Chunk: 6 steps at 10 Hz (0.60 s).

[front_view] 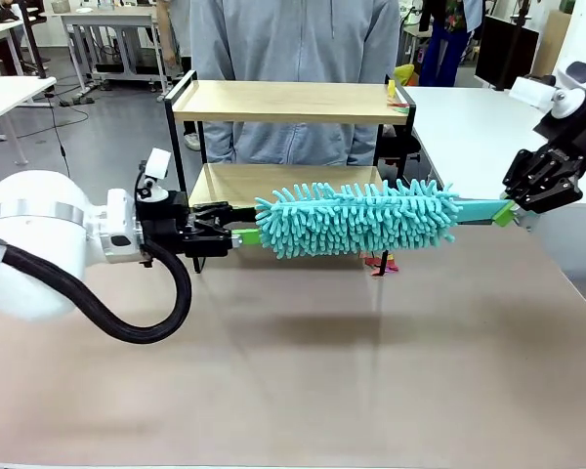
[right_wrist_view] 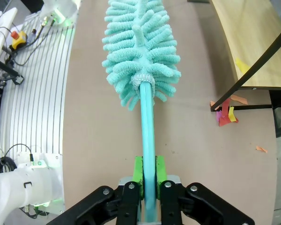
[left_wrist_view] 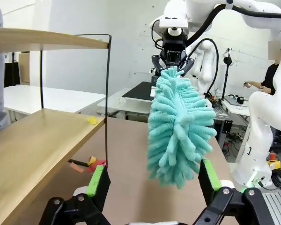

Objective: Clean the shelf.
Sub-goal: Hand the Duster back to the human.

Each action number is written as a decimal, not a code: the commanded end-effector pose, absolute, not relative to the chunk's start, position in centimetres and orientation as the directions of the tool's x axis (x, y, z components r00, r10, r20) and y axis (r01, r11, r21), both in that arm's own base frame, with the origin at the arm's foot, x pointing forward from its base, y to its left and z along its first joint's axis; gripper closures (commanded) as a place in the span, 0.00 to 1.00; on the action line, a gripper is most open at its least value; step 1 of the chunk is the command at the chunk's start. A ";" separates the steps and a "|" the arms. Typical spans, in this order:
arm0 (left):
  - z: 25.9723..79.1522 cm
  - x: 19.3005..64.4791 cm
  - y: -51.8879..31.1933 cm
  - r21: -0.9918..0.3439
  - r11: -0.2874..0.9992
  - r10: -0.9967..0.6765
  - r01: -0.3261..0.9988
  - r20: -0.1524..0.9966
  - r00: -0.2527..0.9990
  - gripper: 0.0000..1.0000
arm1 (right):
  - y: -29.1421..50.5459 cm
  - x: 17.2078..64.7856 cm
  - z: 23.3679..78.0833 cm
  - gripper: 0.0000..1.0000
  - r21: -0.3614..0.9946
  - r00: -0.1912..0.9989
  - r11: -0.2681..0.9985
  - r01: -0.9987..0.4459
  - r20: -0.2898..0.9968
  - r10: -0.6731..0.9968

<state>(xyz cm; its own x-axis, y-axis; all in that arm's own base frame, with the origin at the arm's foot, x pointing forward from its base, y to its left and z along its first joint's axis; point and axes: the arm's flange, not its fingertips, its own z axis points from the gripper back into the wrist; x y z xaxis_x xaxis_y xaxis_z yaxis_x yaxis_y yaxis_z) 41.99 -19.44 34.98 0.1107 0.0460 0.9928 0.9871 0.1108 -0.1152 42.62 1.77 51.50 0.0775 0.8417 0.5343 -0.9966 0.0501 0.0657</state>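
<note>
The shelf (front_view: 288, 102) stands on the table (front_view: 303, 371) just beyond both my grippers. My right gripper (front_view: 513, 212) is clamped on the teal handle of the duster (front_view: 356, 219), held level before the lower board. My left gripper (front_view: 242, 235) gapes around the duster's fluffy tip.

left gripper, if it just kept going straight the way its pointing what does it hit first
Most likely the teal duster: its fluffy head hangs right ahead of the open left gripper, roughly between the green pads. Depth is unclear, but nothing sits nearer.
</note>
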 end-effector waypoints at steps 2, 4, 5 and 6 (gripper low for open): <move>35.4 42.8 -21.5 -0.119 0.056 0.076 0.991 0.990 0.115 0.00 | 1.7 42.4 51.6 0.87 0.056 0.062 0.037 -0.998 0.561 0.825; 35.3 42.9 -23.0 -0.138 0.016 0.078 0.990 0.988 0.136 0.00 | 1.7 42.4 51.6 0.87 0.056 0.062 0.037 -0.998 0.561 0.825; 35.3 42.9 -24.0 -0.134 -0.001 0.081 0.991 0.988 0.134 0.00 | 1.7 42.4 51.6 0.87 0.056 0.062 0.037 -0.998 0.561 0.825; 35.3 42.9 -24.7 -0.136 -0.013 0.080 0.991 0.987 0.136 0.00 | 1.7 42.4 51.6 0.87 0.056 0.062 0.037 -0.998 0.561 0.825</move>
